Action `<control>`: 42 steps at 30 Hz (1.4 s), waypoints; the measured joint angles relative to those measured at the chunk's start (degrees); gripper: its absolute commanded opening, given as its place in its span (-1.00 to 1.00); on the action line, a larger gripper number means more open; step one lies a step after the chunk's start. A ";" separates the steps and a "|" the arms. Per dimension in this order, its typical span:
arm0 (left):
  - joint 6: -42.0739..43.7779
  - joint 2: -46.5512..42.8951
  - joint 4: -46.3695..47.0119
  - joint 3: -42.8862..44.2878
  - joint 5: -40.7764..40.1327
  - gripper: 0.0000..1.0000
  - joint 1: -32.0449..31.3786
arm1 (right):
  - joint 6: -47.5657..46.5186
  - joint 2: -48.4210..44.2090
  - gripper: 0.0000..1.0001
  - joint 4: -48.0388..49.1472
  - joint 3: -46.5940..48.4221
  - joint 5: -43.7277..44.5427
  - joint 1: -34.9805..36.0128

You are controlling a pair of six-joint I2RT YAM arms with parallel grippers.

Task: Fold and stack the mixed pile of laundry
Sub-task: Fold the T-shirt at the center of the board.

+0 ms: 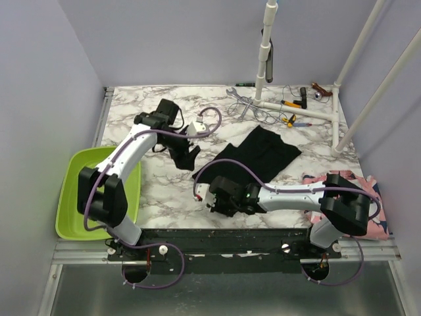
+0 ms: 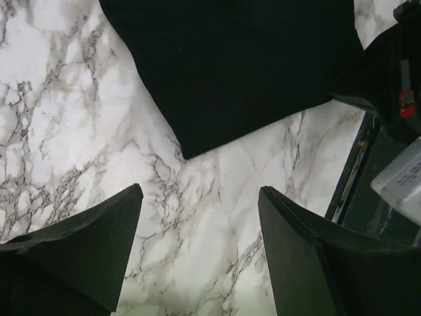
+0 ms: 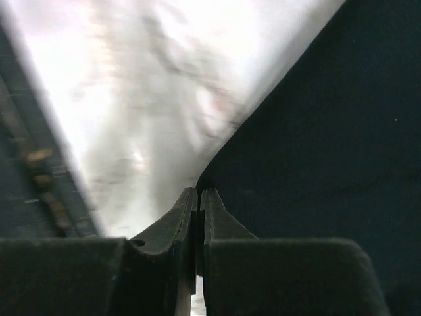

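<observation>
The right pincer (image 3: 198, 192) has its jaws pressed together at the near corner of the black garment (image 1: 263, 151), but the view is too blurred to tell whether any cloth is nipped. The left pincer (image 2: 200, 191) hangs wide open and empty over the marble bench (image 1: 158, 191), just beside the garment's left corner. The garment lies flat mid-bench.

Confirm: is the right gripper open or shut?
Shut. The right gripper has its fingers pressed together, tips at a corner of the black garment; whether cloth is pinched, cannot tell.
</observation>
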 measured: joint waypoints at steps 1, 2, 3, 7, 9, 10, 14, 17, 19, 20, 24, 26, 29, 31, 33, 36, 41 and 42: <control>2.12 -1.92 -0.48 -2.43 0.15 0.47 -0.13 | 0.31 -0.46 -0.70 -0.42 0.00 -1.42 1.90; 5.16 -4.52 -0.98 -5.18 0.50 0.47 -0.15 | 0.66 -0.81 -0.52 -0.52 0.00 -2.49 3.54; 7.32 -6.54 -1.86 -7.02 0.66 0.47 -0.11 | 1.05 -1.05 -0.27 -0.52 0.00 -3.63 4.81; 17.14 -15.76 -4.87 -13.97 1.70 0.51 0.48 | 3.72 -1.40 0.06 -0.50 -0.11 -6.40 6.80; 20.22 -20.35 -4.46 -18.47 1.64 0.51 0.39 | 6.16 -3.30 0.05 -0.61 -0.74 -6.80 6.78; 21.11 -21.75 -4.22 -20.22 1.53 0.51 0.33 | 7.98 -5.14 0.01 -0.94 -1.03 -6.71 6.49; 24.37 -26.32 -1.38 -28.20 1.27 0.51 -2.49 | 16.13 -14.45 -0.10 -1.40 -1.31 -7.58 0.17; 24.81 -27.19 4.68 -32.59 0.70 0.53 -5.25 | 22.16 -19.45 -0.12 0.04 -3.74 -6.05 -8.90; 25.64 -27.32 11.32 -35.71 -1.77 0.54 -7.41 | 26.08 -20.52 -0.18 0.13 -6.45 -4.52 -13.00; 26.05 -27.30 13.38 -36.83 -2.58 0.54 -8.24 | 27.63 -20.50 -0.20 0.02 -7.76 -3.91 -14.23; 30.86 -27.19 22.01 -41.64 -5.53 0.55 -12.04 | 33.11 -18.49 -0.29 -0.76 -10.40 -0.44 -19.28; 33.14 -26.97 23.65 -42.16 -5.60 0.56 -12.76 | 35.87 -16.92 -0.31 -1.01 -10.40 2.49 -23.10; 36.65 -25.00 25.14 -41.62 -5.68 0.57 -13.42 | 38.99 -16.06 -0.30 -1.31 -11.04 5.57 -28.26; 38.29 -23.30 25.94 -41.51 -6.12 0.57 -14.25 | 40.74 -16.06 -0.30 -2.12 -11.65 6.73 -30.77; 39.36 -21.77 26.58 -41.51 -6.75 0.56 -15.13 | 41.86 -16.02 -0.29 -3.19 -12.00 7.54 -32.15; 40.72 -18.47 27.34 -41.48 -9.29 0.53 -16.90 | 42.40 -16.06 -0.26 -4.46 -11.96 7.76 -32.72; 41.99 -16.00 26.95 -41.09 -13.27 0.51 -18.03 | 39.93 -18.95 -0.10 -7.43 -10.14 7.72 -32.22; 42.27 -16.00 26.95 -41.00 -14.01 0.51 -18.03 | 39.26 -20.48 -0.07 -7.41 -9.70 7.93 -31.63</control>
